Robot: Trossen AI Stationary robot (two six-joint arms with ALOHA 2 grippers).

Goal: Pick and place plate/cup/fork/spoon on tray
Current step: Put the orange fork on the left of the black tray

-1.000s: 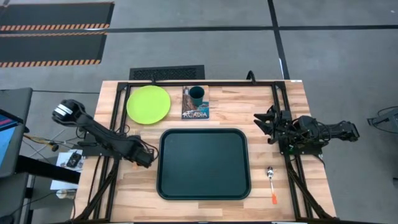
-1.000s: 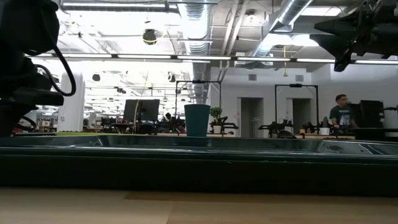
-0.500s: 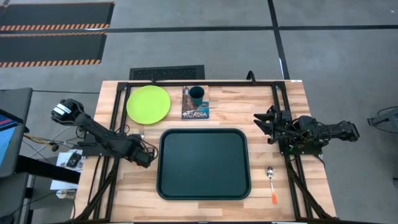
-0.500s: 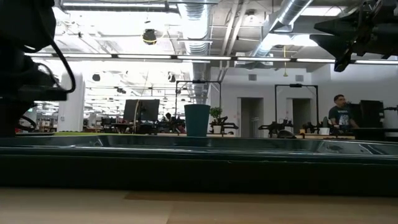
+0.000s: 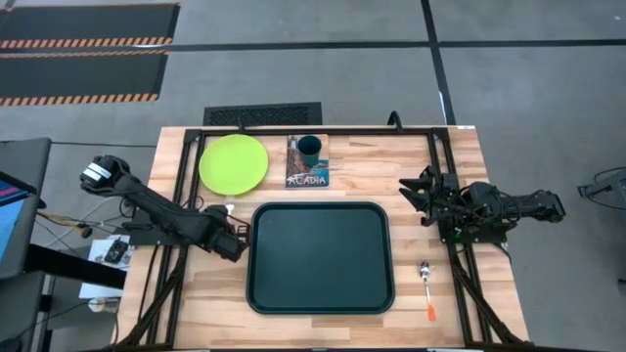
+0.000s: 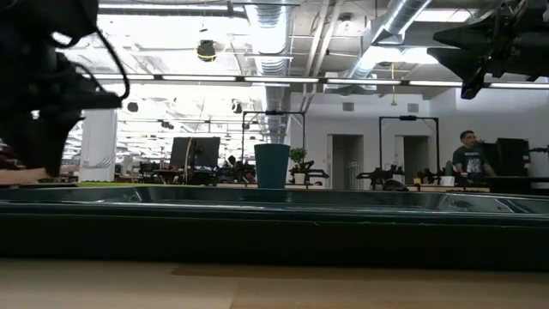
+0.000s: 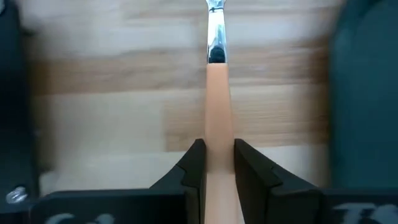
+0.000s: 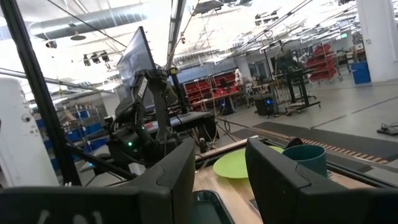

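My left gripper (image 5: 236, 243) is shut on the fork (image 7: 217, 118), by its orange handle, over the wood just left of the dark green tray (image 5: 321, 256). The fork's silver tines (image 5: 228, 208) point toward the table's far edge. My right gripper (image 5: 409, 190) is open and empty, above the table to the right of the tray. The lime-green plate (image 5: 234, 163) lies flat at the far left. The dark teal cup (image 5: 309, 149) stands on a picture book. The spoon (image 5: 427, 286) lies on the wood right of the tray. My left gripper pinches the fork's orange handle (image 7: 217, 134) between its two fingers (image 7: 194, 163). The fingers lie along the handle, and the handle and tines (image 7: 216, 37) stick out ahead of them over the wood. The fork is clear of the table.
The "Acadia" book (image 5: 308, 171) under the cup lies just beyond the tray's far rim. A black frame rail (image 5: 313, 131) runs along the table's far edge and down both sides. In the low view a person (image 6: 469, 155) stands in the room behind.
My left gripper has moved a little toward the table's right edge, nearer the tray's left rim, carrying the fork with it; the tines now show beyond the gripper. My right gripper has kept still.
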